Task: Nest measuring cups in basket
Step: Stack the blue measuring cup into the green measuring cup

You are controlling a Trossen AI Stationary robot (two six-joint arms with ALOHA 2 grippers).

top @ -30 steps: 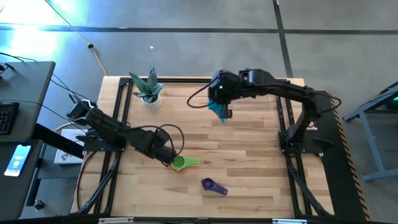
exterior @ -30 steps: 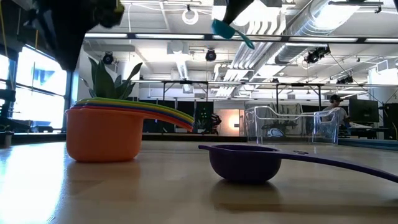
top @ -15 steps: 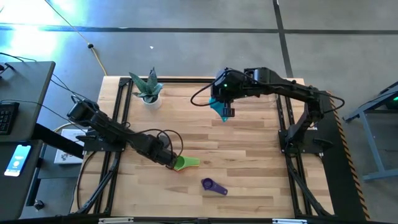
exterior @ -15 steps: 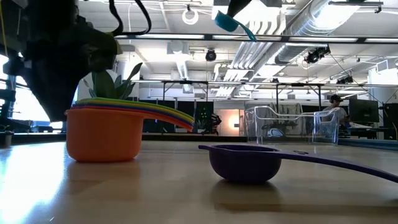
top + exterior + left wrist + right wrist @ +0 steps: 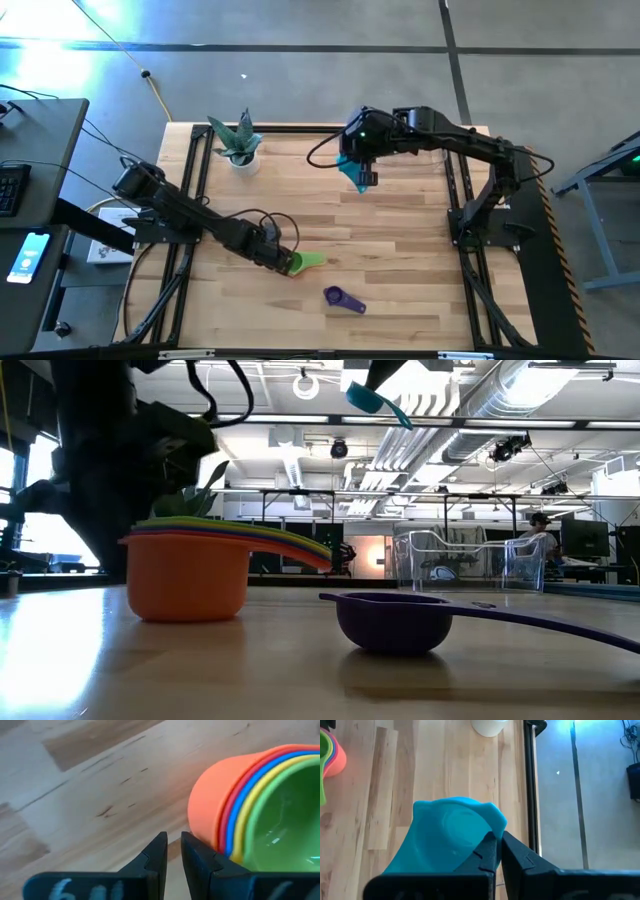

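No readable writing shows. Right gripper [image 5: 362, 180], high above the far part of the table, is clamped on the teal cup [image 5: 447, 840]. Left gripper [image 5: 170, 851], fingers nearly together and empty, presses beside the stack.

A nested stack of cups [image 5: 187, 570], orange outermost and green innermost, stands near-left on the tabletop. The purple cup [image 5: 343, 298] sits alone, nearer. The teal cup [image 5: 353, 173] hangs aloft far off. The clear basket [image 5: 470, 560] stands far right.
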